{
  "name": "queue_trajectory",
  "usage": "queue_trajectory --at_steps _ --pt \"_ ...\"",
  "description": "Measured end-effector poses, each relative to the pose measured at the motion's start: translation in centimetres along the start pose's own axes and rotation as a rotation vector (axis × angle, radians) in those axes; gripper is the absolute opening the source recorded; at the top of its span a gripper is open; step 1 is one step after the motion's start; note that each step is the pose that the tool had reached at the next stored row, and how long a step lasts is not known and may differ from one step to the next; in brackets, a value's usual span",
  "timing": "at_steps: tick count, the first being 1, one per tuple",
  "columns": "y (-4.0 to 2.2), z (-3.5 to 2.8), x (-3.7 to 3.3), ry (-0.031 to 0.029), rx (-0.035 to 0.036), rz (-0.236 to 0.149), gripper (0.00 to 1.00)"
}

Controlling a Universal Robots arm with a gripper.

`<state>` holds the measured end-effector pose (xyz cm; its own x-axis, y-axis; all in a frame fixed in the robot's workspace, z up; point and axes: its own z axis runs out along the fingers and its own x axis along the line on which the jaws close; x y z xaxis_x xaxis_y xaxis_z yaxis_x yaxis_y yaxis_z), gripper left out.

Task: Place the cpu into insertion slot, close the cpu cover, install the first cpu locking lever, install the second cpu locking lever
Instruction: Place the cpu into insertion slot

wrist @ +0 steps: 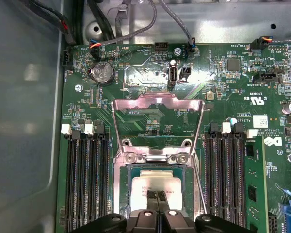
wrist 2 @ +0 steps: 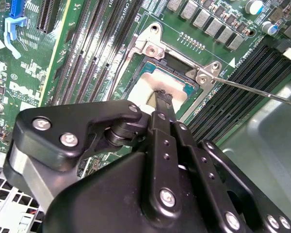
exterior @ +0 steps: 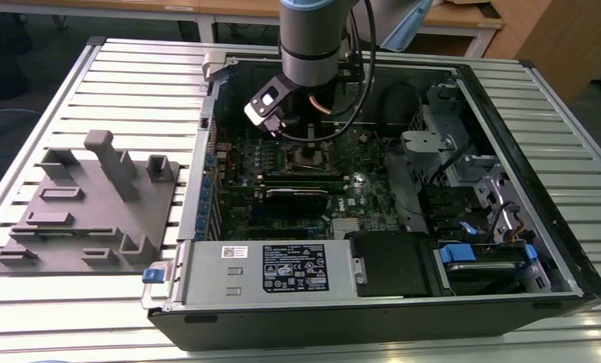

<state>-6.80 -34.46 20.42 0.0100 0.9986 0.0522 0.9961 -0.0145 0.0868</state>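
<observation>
While the cpu lies in the insertion slot, the cpu cover stands open, a locking lever unlatched. The tool, closed on nothing, touches the cpu

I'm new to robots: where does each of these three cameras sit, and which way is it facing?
Exterior view: off the arm, high up, looking down into the open computer case; the arm shows.
First wrist view: on the arm, facing the motherboard squarely; the claw shows.
Second wrist view: on the arm, slanting past the claw's black links.
Both wrist views share the cpu at the claw's tips.
</observation>
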Motion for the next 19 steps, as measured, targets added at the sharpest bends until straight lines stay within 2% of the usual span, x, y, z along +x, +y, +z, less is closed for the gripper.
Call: queue_trajectory --at_steps 2,3,5,10,19 --pt "0.00 0.00 0.00 0.0000 0.0017 0.000 0.11" --pt "0.01 0.00 0.00 -0.0002 0.0086 0.000 0.11" --pt "0.05 0.02 0.00 -0.0005 0.0359 0.002 0.11" --pt "0.07 0.03 0.00 -0.0006 0.0404 0.002 0.11" --pt "0.14 0.15 -0.01 -0.0040 0.0381 0.053 0.11"
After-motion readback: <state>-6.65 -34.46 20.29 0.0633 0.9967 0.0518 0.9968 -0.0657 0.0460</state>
